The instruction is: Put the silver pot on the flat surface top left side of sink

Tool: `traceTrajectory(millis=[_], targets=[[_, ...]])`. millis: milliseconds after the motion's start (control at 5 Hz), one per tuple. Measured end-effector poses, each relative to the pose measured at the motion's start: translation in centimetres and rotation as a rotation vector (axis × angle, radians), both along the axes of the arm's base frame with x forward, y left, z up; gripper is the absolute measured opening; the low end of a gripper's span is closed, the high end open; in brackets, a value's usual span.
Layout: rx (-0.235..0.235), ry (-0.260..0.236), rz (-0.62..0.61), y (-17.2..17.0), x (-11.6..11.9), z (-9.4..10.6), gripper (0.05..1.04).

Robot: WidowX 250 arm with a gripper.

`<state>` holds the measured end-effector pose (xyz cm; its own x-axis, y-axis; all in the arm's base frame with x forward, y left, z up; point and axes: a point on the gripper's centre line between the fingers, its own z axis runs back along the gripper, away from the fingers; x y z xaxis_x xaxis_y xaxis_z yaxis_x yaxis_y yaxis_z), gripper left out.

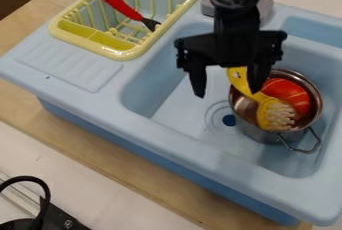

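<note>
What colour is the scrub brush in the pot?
The scrub brush is yellow with whitish bristles, seen best in the camera view.

There is one silver pot (257,131), one yellow brush (267,106) with white bristles, and one red-orange item (287,91). One blue sink unit (170,141) has one drain hole (229,120) and one ribbed draining area (70,65). Also counted: one yellow dish rack (121,55), one red-handled utensil (119,0), one grey fixture (266,8), one wooden counter (100,155) and one black cable (46,189).
</note>
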<state>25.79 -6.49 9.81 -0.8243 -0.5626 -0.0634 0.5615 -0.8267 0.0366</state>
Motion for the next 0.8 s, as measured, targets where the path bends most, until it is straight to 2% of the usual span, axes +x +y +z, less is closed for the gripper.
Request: traceTrajectory(millis=[200,600,800], targets=[[-0.007,0.029,0.011,-0.1,-0.9,-1.0,0.982],[-0.005,0.047,0.025,-0.2,-1.2,-2.4,0.982],[-0.006,0.036,0.033,-0.1,-1.2,-2.8,0.982]])
